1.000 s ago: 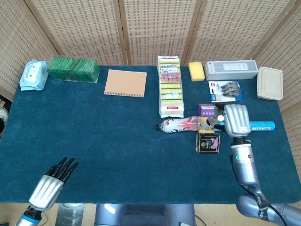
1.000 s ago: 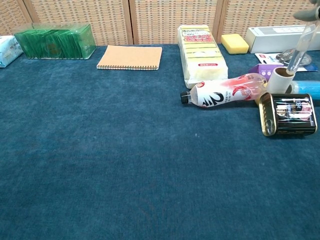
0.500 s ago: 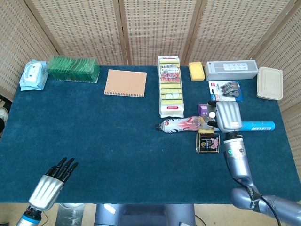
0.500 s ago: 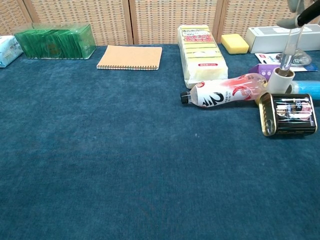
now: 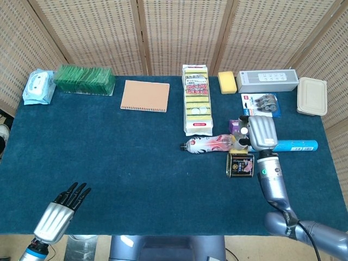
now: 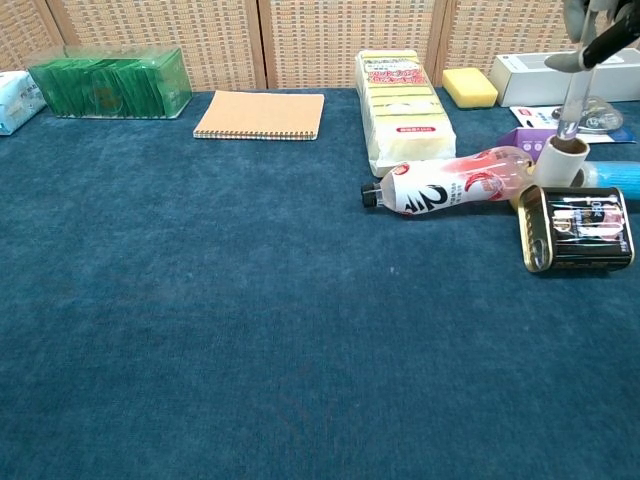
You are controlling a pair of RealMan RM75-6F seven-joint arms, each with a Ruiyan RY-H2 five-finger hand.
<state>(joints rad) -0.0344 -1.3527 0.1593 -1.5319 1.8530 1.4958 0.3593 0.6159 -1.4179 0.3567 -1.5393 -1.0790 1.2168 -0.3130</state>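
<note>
- Head view: the right hand (image 5: 260, 132) hangs palm down over a cluster of things on the blue table (image 5: 119, 163), its silver back to the camera. Whether its fingers are spread or closed cannot be told from here.
- Just under the hand's left edge stands a small white roll (image 5: 244, 132), partly hidden by the hand.
- To the hand's left lies a plastic bottle (image 5: 205, 144) on its side, cap pointing away from the hand.
- Just on the near side of the hand, beside the wrist, lies a dark tin can (image 5: 240, 164).
- A blue tube (image 5: 295, 145) sticks out from under the hand to its right, and a purple box (image 5: 236, 126) peeks out at its far left edge.
- Beyond the hand lie a blister pack (image 5: 261, 104), a grey box (image 5: 267, 80) and a yellow sponge (image 5: 227, 82); far to its right sits a beige lidded container (image 5: 312, 96).
- The left hand (image 5: 60, 213) hovers at the near left edge of the table, well apart from everything, dark fingers straight and slightly spread, holding nothing.
- Chest view: only the right hand's fingertips (image 6: 592, 30) show at the top right corner. A thin clear bottle (image 6: 570, 100) runs down from them to the white roll (image 6: 560, 160), which stands upright touching the tin can (image 6: 577, 228) and the lying bottle (image 6: 450, 183). The fingertips seem closed on the bottle's top, though the grip is cut off by the frame.
</note>
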